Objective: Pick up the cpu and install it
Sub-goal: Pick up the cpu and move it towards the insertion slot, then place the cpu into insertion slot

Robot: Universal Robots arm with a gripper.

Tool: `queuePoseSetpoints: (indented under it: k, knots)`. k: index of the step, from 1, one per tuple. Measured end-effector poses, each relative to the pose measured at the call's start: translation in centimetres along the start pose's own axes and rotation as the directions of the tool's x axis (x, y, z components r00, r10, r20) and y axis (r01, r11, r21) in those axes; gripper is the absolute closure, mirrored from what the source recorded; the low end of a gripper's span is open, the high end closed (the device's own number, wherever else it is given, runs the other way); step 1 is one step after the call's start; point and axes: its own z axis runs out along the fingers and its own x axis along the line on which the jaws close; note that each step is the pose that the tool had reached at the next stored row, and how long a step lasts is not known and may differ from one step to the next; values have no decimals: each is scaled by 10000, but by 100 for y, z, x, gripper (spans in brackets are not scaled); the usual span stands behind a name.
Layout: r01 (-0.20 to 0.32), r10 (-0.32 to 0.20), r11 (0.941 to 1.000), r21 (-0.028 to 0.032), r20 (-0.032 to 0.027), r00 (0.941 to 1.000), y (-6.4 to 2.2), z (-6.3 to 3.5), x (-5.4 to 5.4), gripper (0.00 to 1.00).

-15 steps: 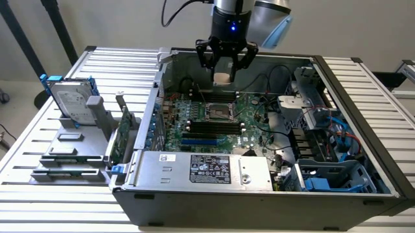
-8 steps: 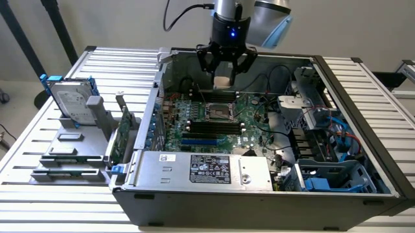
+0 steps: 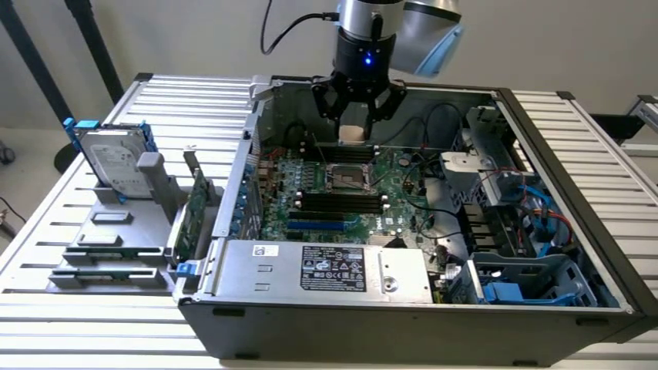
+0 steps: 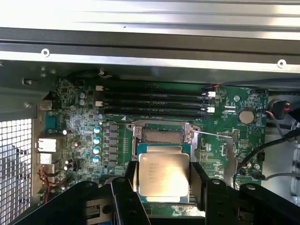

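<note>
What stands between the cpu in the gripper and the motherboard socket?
Nothing visible does. The gripper holds the cpu above the board, and the socket below lies uncovered, with nothing across the gap.

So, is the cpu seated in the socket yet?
No, the claw holds the cpu between its fingers, and the socket is open and empty.

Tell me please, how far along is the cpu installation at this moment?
Done: the cpu is picked up and sits gripped between the fingers of the gripper. In hand: the gripper holds it above the motherboard, close beside the socket. Left: the socket looks empty and the cpu is not in it, so it is not yet installed.
</note>
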Motion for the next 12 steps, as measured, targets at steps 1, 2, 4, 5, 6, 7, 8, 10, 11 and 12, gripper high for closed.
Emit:
queuePoseSetpoints:
  k: [1,2,4,5,6,7,8,10,11,12]
  knots:
    - [0,0,10000,-3,2,10000,0,1,0,46]
    - [0,0,10000,-4,1,10000,0,1,0,46]
    - [0,0,10000,-4,1,10000,0,1,0,46]
    - [0,0,10000,-5,1,10000,0,1,0,46]
    - [0,0,10000,-4,1,10000,0,1,0,46]
    - [-1,1,10000,-5,1,10000,0,1,0,46]
    - [0,0,10000,-5,1,10000,0,1,0,46]
    - [-1,1,10000,-5,1,10000,0,1,0,46]
    - [0,0,10000,-5,1,10000,0,1,0,46]
    - [0,0,10000,-5,1,10000,0,1,0,46]
